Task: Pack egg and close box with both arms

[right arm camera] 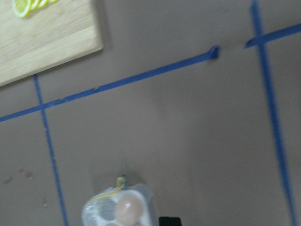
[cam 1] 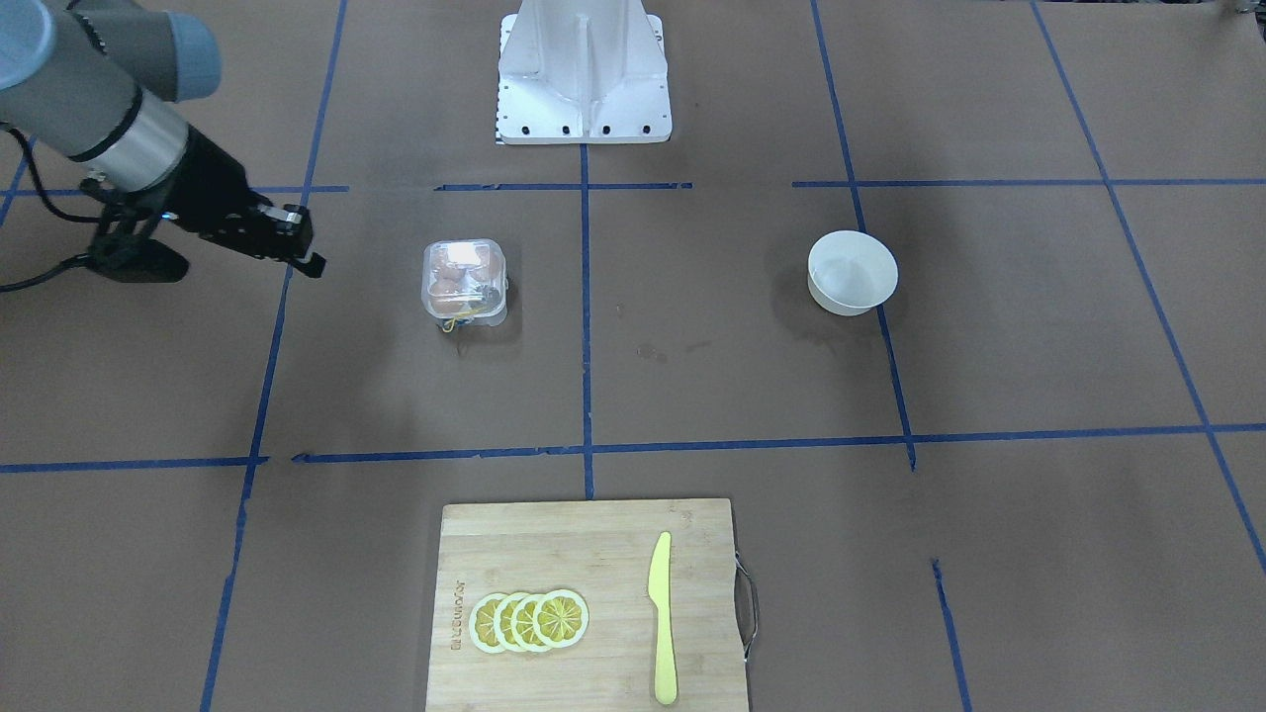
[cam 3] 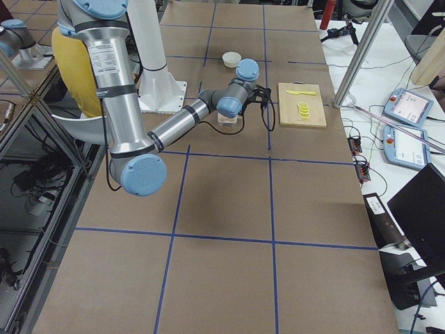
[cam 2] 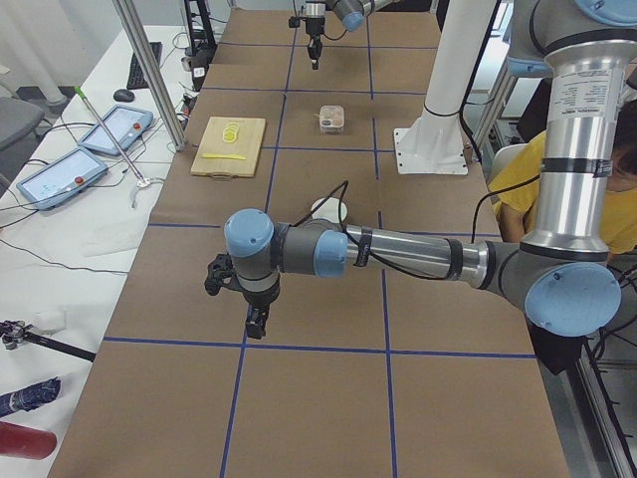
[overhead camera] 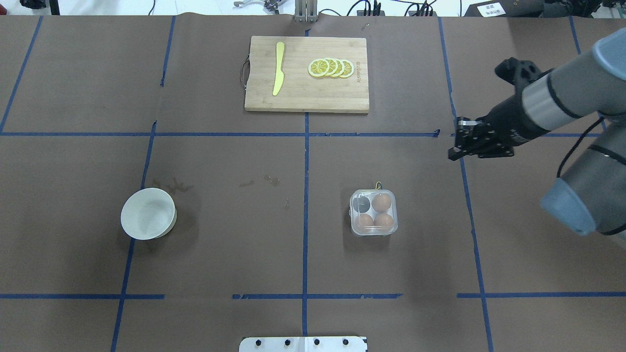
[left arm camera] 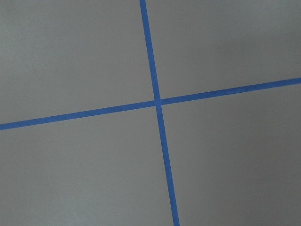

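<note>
While the box [overhead camera: 373, 213] rests on the table [overhead camera: 244, 254] holding three eggs [overhead camera: 382, 202], the right gripper [overhead camera: 455, 144] hovers at its two o'clock, the bowl [overhead camera: 148, 213] sits at nine, and that gripper has its fingers together, but I cannot tell whether the left gripper [cam 2: 256, 327] has its fingers apart or together.

Bright, even light falls from above, and soft shadows lie on the surface [overhead camera: 244, 244] beside the bowl [overhead camera: 148, 213] and the box [overhead camera: 373, 212]. The right wrist view is slightly blurred; the others are sharp.

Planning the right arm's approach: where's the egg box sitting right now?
In the overhead view the box sits just right of the centre tape line, on the robot's right side, nearer the robot than the cutting board, level with the white bowl.
</note>
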{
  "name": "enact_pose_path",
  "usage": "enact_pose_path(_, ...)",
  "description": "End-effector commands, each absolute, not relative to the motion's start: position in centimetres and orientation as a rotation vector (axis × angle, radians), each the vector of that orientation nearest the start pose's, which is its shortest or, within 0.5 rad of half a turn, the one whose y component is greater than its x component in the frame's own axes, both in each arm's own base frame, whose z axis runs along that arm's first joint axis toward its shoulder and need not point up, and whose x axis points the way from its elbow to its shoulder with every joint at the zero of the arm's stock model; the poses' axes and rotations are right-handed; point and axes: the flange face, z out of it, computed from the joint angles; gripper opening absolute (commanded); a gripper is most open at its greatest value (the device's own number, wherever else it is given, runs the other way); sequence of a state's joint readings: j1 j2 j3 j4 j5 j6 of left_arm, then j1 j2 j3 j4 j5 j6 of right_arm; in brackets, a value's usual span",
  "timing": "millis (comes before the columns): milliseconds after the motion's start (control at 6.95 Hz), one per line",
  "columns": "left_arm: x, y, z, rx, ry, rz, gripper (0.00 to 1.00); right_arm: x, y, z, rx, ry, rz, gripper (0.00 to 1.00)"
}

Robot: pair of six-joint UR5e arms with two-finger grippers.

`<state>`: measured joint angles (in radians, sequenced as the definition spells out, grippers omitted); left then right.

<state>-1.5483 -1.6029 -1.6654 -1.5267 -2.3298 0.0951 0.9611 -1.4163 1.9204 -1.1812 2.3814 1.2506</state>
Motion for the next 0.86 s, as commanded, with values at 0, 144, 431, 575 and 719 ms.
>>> enact_pose_path(0,-5.4,-51.4,59.9,0.110,0.756,0.143,1.00,-13.1,-47.7,47.9,0.007,-1.011,0.178,0.99)
enact_pose_path(144,-5.3,-51.4,60.1,0.105,0.762,0.138,1.00,-8.9,-48.6,52.3,0.057,-0.962,0.126,1.00)
enact_pose_path(431,-5.2,-51.5,59.6,0.112,0.761,0.143,1.00,-0.4,-48.9,58.4,0.081,-0.833,-0.002,1.00)
enact_pose_path(575,-5.1,-51.5,59.4,0.117,0.761,0.147,1.00,1.9,-48.9,59.9,0.089,-0.737,-0.079,1.00)
enact_pose_path(719,-4.9,-51.4,59.4,0.115,0.761,0.151,1.00,3.0,-48.7,61.1,0.072,-0.720,-0.104,1.00)
